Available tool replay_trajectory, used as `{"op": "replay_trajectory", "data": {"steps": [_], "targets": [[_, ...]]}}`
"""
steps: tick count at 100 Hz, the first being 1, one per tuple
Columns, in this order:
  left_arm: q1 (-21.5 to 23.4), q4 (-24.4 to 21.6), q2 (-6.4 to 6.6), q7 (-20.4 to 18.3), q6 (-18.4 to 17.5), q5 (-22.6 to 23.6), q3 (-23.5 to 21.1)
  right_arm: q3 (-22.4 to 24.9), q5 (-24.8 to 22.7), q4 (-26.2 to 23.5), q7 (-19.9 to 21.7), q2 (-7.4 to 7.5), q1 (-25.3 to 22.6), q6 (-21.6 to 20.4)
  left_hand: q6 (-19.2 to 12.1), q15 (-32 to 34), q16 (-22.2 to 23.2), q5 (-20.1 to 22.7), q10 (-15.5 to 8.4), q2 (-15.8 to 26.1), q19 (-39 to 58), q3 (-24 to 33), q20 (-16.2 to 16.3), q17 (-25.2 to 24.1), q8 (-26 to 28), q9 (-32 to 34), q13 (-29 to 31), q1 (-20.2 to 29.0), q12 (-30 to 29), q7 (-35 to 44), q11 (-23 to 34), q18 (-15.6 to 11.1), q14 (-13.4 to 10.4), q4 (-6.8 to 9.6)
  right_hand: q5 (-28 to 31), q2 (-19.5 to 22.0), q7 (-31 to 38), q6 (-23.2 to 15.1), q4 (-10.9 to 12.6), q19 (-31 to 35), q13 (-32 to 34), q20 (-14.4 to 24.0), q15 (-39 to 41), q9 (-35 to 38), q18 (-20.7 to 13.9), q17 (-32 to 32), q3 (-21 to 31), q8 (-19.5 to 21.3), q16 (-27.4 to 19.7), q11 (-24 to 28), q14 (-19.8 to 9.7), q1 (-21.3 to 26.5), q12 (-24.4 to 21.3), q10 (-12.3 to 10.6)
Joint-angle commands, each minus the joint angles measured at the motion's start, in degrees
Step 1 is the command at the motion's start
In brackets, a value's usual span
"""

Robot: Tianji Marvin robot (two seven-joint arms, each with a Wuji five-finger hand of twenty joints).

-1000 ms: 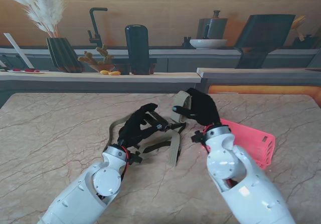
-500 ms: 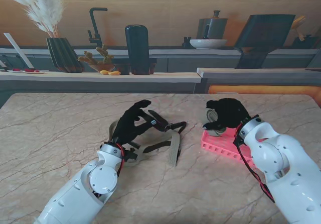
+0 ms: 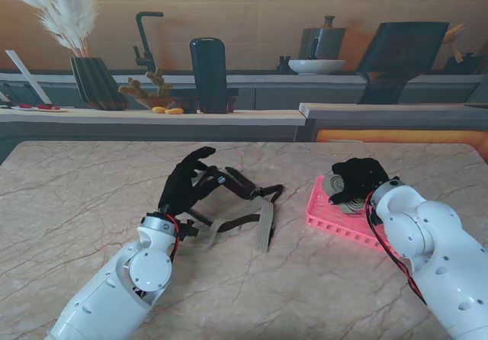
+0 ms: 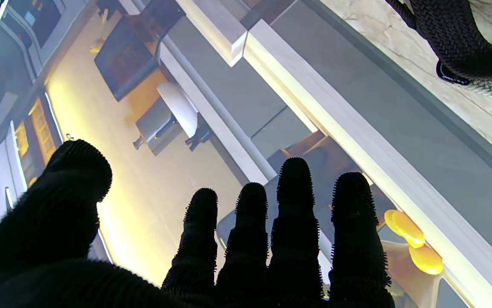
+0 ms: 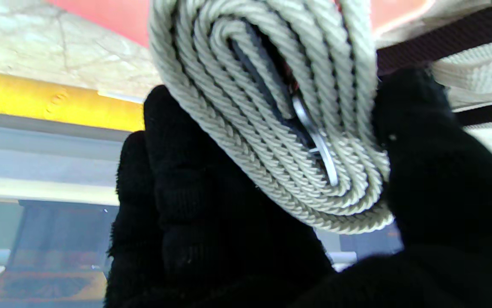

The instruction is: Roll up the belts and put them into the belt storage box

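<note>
From the stand's view, the black-gloved right hand (image 3: 357,181) was clamped around a coiled beige woven belt (image 3: 342,188), holding it over the far left corner of the pink slotted plastic storage box (image 3: 334,219) on the marbled beige surface (image 3: 76,203). The black-gloved left hand (image 3: 185,186) hung with fingers spread and empty, raised over the left part of a loose tangle of dark and beige webbing belts (image 3: 242,203) lying on the surface, well apart from the box.

In the left wrist view, the left hand's fingers (image 4: 295,214) stood straight and separated, gripping nothing; a strip of dark webbing (image 4: 455,38) lay on the marble past them.

In the right wrist view, the rolled beige belt (image 5: 271,107) sat pinched between the right hand's thumb and fingers (image 5: 186,179), a metal buckle part (image 5: 314,141) showing at the coil's centre, with the pink box wall (image 5: 113,17) just behind.
</note>
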Motion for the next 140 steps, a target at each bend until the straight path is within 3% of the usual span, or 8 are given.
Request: {"op": "replay_trajectory", "data": {"steps": [1,17,45,112,140], "targets": [[0.4,-0.2,0.09,0.4,0.3,0.2,-0.2,-0.8,-0.6,1.5,-0.2,-0.08,0.5,0.3,-1.8,-0.8,-0.6,1.1,-0.8,1.9,-0.8,-1.3,1.4,-0.8,0.4,1.0,-1.5,0.8,0.4,-2.6,-1.4,0.0,0.3,2.01,7.8,5.3,9.8,-18.1,6.1,2.1,3.8,1.7,0.8,3.1,-0.3,0.5,17.0,2.1,-0.1,2.4,-4.8,10.9,2.5,-3.1],[0.5,-0.5,0.09,0.4,1.0,0.0,-0.5,-3.4,-0.9,4.7,-2.8,-0.22,1.7,2.7,-1.8,-0.8,-0.5,1.5,-0.8,2.1,-1.0,-1.8,1.5,-0.8,0.6,1.7,-1.4,1.6,0.8,-2.8,-1.1,-0.5,0.2,2.09,7.9,5.1,9.8,-18.0,5.9,6.7,4.6,3.9,1.6,2.9,-0.9,2.9,17.4,2.4,-0.1,2.8,-4.1,11.0,3.2,-2.5],[0.6,-0.6,0.09,0.3,1.4,-0.1,-0.5,-6.9,-2.5,7.8,-4.0,-0.02,3.2,3.7,-1.7,-0.9,-0.5,1.6,-0.7,2.3,-1.2,-2.6,1.7,-0.9,0.9,1.6,-1.4,2.1,1.0,-3.0,-1.1,-0.3,0.3,2.22,7.7,5.4,9.9,-17.7,5.7,16.5,8.3,10.8,12.6,2.3,-2.3,7.6,17.5,2.9,3.7,4.4,-4.9,11.1,4.4,-1.8],[0.3,0.2,0.05,0.4,1.2,-0.1,-0.6,-13.4,0.9,12.4,-1.6,-0.29,6.3,13.4,-1.7,-1.1,-0.5,1.7,-0.8,2.9,-1.3,-3.8,2.1,-1.1,1.2,1.3,-1.7,2.8,1.1,-3.3,-1.3,-0.3,0.3,2.39,6.9,5.8,9.2,-15.9,6.1,16.0,7.5,11.4,12.6,1.8,-1.7,6.5,17.3,2.4,3.4,4.3,-4.2,10.9,3.8,-1.3],[0.2,0.4,0.00,0.6,1.4,-0.1,-0.5,-15.8,7.2,15.1,1.4,-0.56,8.3,18.5,-1.8,-1.0,-0.4,1.6,-0.8,3.0,-1.4,-4.2,2.2,-1.2,1.2,1.2,-1.6,3.0,1.1,-3.3,-1.3,-0.3,0.3,2.42,3.6,9.2,6.6,-13.8,4.8,12.3,3.1,10.5,8.8,-2.4,-0.8,1.8,10.2,2.3,2.0,2.8,-2.6,5.8,3.2,-0.8]]}}
